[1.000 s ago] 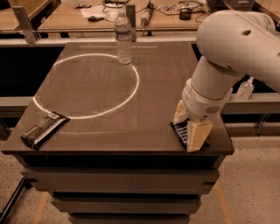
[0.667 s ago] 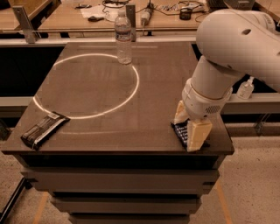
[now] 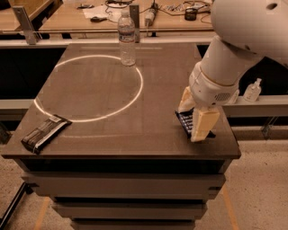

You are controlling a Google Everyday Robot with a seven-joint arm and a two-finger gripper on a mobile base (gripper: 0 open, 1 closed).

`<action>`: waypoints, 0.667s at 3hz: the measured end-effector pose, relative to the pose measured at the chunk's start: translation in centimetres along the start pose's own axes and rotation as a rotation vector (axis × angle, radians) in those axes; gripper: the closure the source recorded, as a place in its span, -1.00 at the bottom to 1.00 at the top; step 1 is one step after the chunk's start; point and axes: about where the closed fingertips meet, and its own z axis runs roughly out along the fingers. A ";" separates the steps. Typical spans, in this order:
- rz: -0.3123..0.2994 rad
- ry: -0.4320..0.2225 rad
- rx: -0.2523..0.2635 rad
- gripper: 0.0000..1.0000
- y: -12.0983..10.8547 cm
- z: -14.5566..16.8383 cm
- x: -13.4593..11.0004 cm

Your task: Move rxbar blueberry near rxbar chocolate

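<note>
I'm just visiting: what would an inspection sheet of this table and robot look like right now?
Surface: dark table, white ring of light reflected on it.
Job's things: rxbar blueberry above the right front edge; rxbar chocolate at the left front corner, far apart.
Clutter: water bottle upright at the ring's back edge.
Tool: holding the rxbar blueberry, lifted off the table.
Cables: a tangle on the rear bench.
Surroundings: small bottle on the right ledge.

Dim, warm lighting from above; a bright light ring (image 3: 140, 85) glares on the dark table (image 3: 135, 134); pale-lit gripper (image 3: 194, 114) at the near right.
</note>
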 end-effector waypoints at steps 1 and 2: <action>-0.013 -0.030 0.031 1.00 -1.3 -1.3 -1.4; -0.040 -0.068 0.044 1.00 -3.1 -1.3 -4.1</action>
